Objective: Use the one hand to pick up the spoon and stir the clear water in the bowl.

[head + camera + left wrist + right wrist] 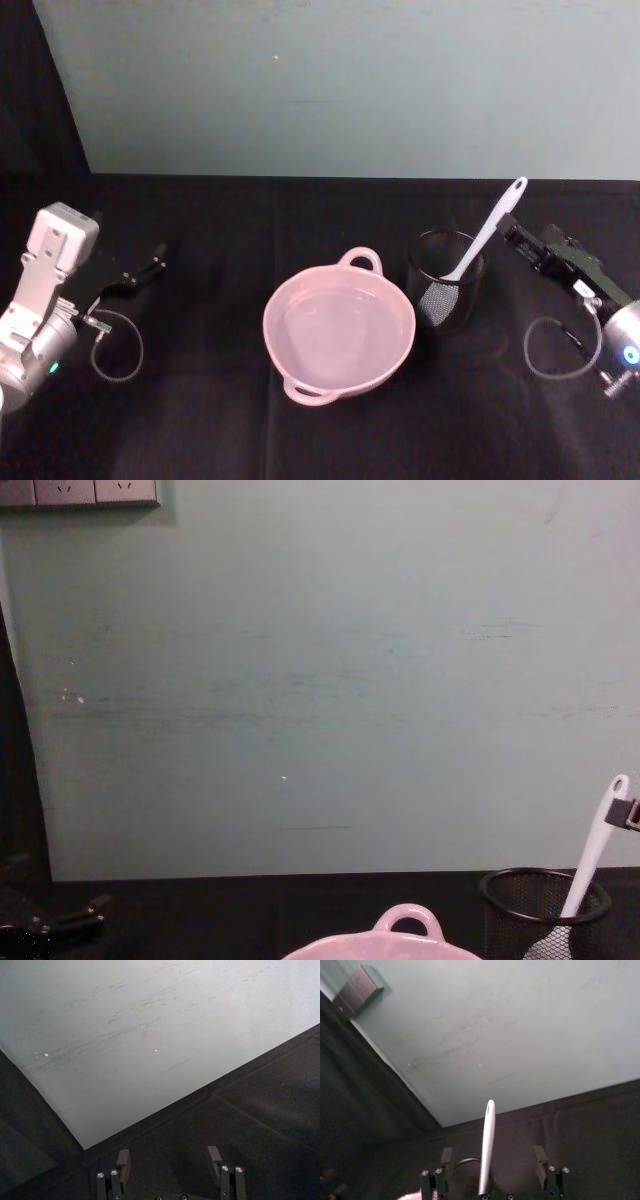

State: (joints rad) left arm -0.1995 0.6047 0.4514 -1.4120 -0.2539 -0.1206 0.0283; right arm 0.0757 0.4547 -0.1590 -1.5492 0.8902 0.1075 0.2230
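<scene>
The black worktop ran back to a pale green wall, and near its middle sat the pink bowl, loop handles on its near and far rim, with what looked like clear water inside. Just beside it on the robot's right stood the black mesh cup. The left end effector rested well apart on the left, fingers spread wide and holding nothing. The right end effector had its fingers open on either side of the spoon without gripping it; one fingertip sat just beside the handle in the chest view. The spoon stood in the mesh cup, flat head down against the mesh and holed handle end up. Its long axis leaned away from the bowl, rising toward the robot's right and the wall. The step in hand appeared to be the grasp. Done well, it would mean centring the handle between the fingers, closing squarely across the shaft below the hole, then lifting along the spoon's own lean so the head cleared the rim without tipping the cup.
</scene>
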